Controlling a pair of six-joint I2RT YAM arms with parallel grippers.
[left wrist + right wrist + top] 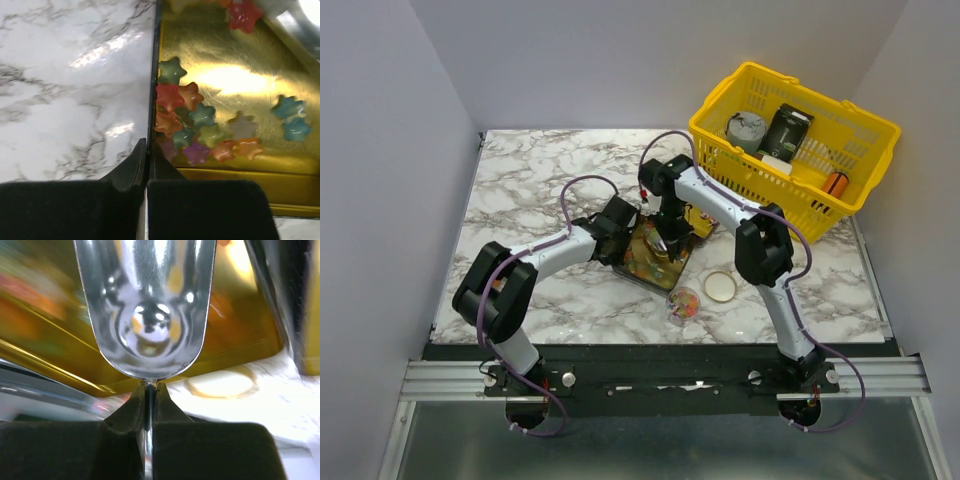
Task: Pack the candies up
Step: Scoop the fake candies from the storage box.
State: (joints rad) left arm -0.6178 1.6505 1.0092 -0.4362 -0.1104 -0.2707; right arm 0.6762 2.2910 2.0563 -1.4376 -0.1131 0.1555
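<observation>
Candies (192, 125) lie in the gold tray (225, 85); the right gripper (149, 387), clamping an empty metal scoop (145, 300), could flick some over its rim.

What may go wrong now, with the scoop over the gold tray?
The left gripper pinches only the thin rim of the tray; a push from the scoop might make it slip. The right gripper holds the scoop by a thin handle, so it might twist. The jar is small; candies might spill beside it.
</observation>
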